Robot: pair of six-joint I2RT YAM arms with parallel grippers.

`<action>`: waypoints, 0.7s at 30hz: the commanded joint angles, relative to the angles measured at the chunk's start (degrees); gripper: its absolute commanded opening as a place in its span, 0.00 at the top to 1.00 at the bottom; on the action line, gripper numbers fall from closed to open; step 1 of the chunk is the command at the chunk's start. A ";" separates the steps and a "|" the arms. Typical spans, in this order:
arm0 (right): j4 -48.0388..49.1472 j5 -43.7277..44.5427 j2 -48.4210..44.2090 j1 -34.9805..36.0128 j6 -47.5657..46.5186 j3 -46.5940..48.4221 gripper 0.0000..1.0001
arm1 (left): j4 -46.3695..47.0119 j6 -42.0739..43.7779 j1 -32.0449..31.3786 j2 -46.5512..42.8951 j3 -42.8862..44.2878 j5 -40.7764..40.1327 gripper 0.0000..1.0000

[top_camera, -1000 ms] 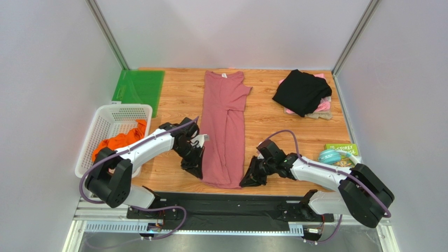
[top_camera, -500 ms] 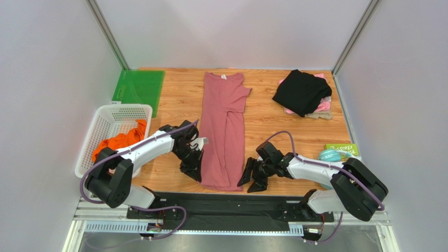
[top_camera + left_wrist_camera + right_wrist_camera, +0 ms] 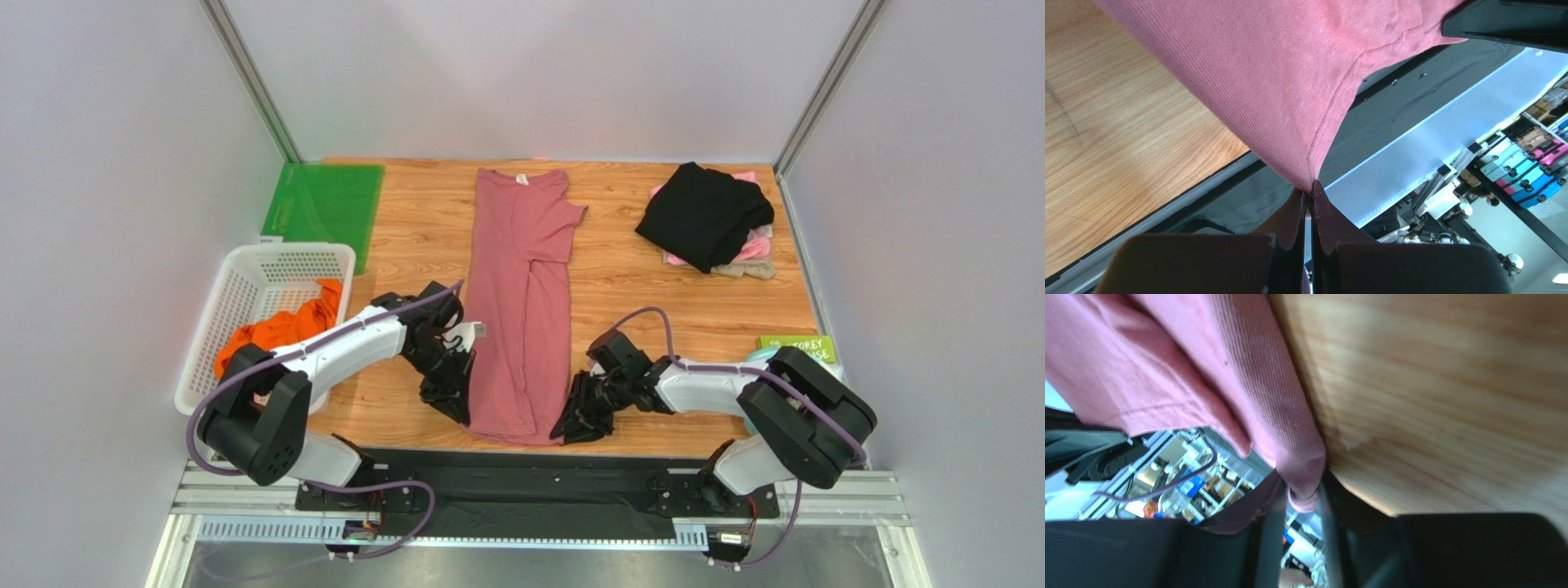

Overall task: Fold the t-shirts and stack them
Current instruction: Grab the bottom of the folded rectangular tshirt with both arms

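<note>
Lies the long way up the table [image 3: 662,306], this rose shirt [image 3: 521,282]: folded to a narrow strip, neck label at the far end, hem at the near edge between the two arms

Pinches the near-left hem corner with the left gripper [image 3: 449,395], jaws tight together on cloth, with a peak of fabric drawn into them in the wrist view

Straddles the near-right hem corner with the right gripper [image 3: 1306,505], fingers a little apart and a rolled lip of cloth between them; cannot tell whether that lip is clamped or only enclosed

Turns on one relation: stretches straight away from both grippers, long axis near to far, one corner to each arm and neither arm nearer than the other. Probably calls for a firm hold on the right corner first, then an even lift of both corners and a carry along that axis toward the neck, to halve the strip

Risks a skewed fold if only the left corner rises

Waits elsewhere: black shirt [image 3: 702,211] heaped far right over a pink shirt [image 3: 754,245], orange shirt [image 3: 276,328] in the basket [image 3: 264,263] at left
</note>
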 commanded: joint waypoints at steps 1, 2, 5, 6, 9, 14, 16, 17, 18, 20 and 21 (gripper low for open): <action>2.18 3.24 -0.33 0.31 0.34 -1.36 0.73 | -0.06 0.50 0.08 -1.54 -0.36 1.79 1.00; 2.00 3.24 -0.69 0.31 0.43 -1.45 0.77 | 0.02 0.50 0.08 -1.54 -0.45 1.88 1.00; 1.48 3.24 -2.01 0.31 0.69 -1.81 0.88 | 0.11 0.58 0.08 -1.54 -0.45 1.70 1.00; 0.95 3.24 -2.36 0.31 0.78 -1.63 0.90 | 0.11 0.50 0.08 -1.62 -0.53 1.62 1.00; -0.80 3.33 -4.38 0.31 0.78 -1.28 0.98 | -0.15 0.85 0.08 -1.63 -0.27 1.44 1.00; -5.37 3.42 -9.73 0.31 0.16 -0.14 1.00 | -1.82 2.34 0.17 -1.28 1.22 1.96 1.00; -8.01 3.07 -11.84 0.31 -0.36 0.74 1.00 | -3.57 3.22 0.17 -1.10 2.71 3.10 1.00; -8.97 2.98 -12.46 0.40 -0.63 1.00 1.00 | -4.10 4.00 0.26 -1.01 3.24 3.46 1.00; -10.81 2.98 -13.77 0.40 -0.89 1.35 1.00 | -5.24 4.36 0.26 -1.10 3.94 3.90 1.00; -12.32 2.98 -14.92 0.57 -1.24 1.53 1.00 | -5.86 5.06 0.35 -1.71 4.39 5.13 1.00; -13.37 2.81 -16.15 0.57 -1.24 1.53 1.00 | -6.39 5.24 0.35 -1.97 4.74 5.39 1.00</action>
